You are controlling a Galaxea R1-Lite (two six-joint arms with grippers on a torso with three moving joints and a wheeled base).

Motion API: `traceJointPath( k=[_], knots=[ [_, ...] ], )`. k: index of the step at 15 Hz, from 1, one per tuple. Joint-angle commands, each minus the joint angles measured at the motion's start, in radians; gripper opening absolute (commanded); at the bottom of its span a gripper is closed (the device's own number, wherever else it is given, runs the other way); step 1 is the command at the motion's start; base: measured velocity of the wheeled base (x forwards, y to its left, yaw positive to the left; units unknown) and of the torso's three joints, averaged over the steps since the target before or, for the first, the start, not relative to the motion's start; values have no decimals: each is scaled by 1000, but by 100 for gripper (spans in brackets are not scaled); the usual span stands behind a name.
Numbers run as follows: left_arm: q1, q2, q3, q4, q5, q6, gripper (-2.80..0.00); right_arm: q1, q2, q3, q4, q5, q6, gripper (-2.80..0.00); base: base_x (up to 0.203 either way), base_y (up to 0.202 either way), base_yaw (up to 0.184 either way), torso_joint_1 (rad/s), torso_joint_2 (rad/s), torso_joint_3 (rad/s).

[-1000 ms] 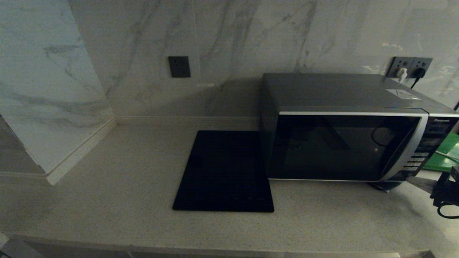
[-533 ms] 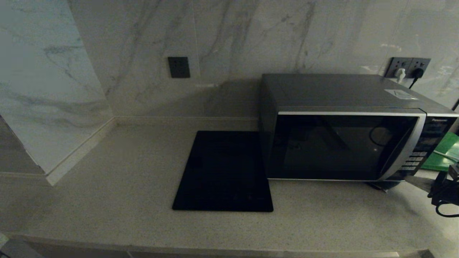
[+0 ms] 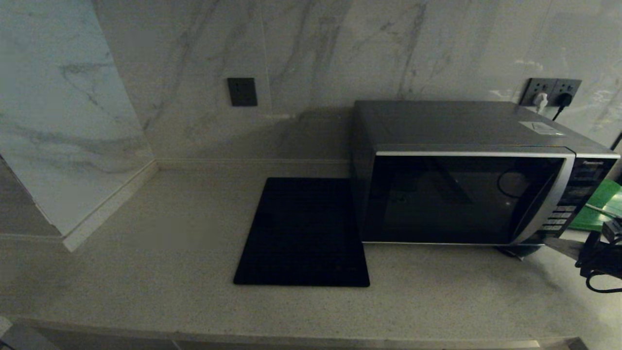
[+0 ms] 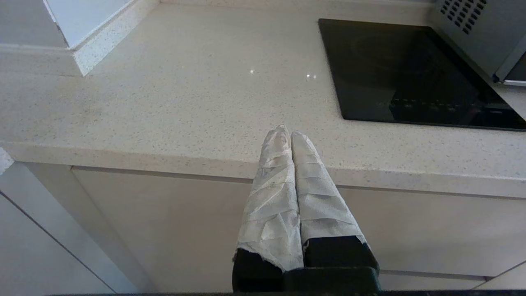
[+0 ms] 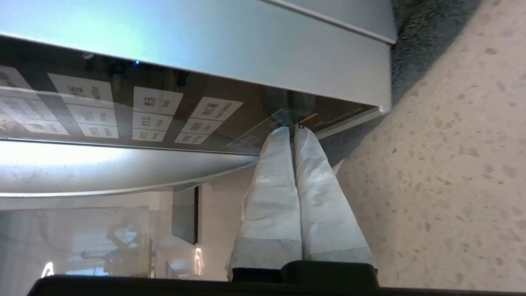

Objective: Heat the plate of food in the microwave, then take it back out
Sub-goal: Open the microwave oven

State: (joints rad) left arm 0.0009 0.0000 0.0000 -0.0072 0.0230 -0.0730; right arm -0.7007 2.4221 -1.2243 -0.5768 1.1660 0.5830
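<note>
The dark grey microwave (image 3: 466, 194) stands on the right of the counter with its black glass door closed. My right gripper (image 3: 551, 241) reaches in from the right edge, shut and empty. In the right wrist view its wrapped fingertips (image 5: 289, 130) rest against the bottom end of the button panel (image 5: 156, 111). My left gripper (image 4: 286, 133) is shut and empty, held low in front of the counter's front edge, and it does not show in the head view. The plate of food is out of view.
A flat black slab (image 3: 303, 233) lies on the speckled counter (image 3: 170, 253) just left of the microwave. A green board (image 3: 600, 206) sits behind the right arm. Wall sockets (image 3: 549, 92) with plugs are behind the microwave, and a marble wall corner juts in at the left.
My right gripper has crept a little to the left, closer against the bottom corner of the button panel. Nothing else has moved.
</note>
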Motion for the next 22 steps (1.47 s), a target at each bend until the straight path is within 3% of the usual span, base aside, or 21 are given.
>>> traceJointPath(
  k=[1, 12, 22],
  knots=[
    [2, 1, 0, 0, 0, -1, -280, 9, 1, -10, -6, 6, 3, -280, 0, 0, 0, 0, 0, 0],
    [1, 0, 0, 0, 0, -1, -280, 13, 32, -49, -5, -2, 3, -280, 0, 0, 0, 0, 0, 0],
    [1, 2, 0, 0, 0, -1, -280, -45, 7, -58, -5, -3, 5, -280, 0, 0, 0, 0, 0, 0]
  ],
)
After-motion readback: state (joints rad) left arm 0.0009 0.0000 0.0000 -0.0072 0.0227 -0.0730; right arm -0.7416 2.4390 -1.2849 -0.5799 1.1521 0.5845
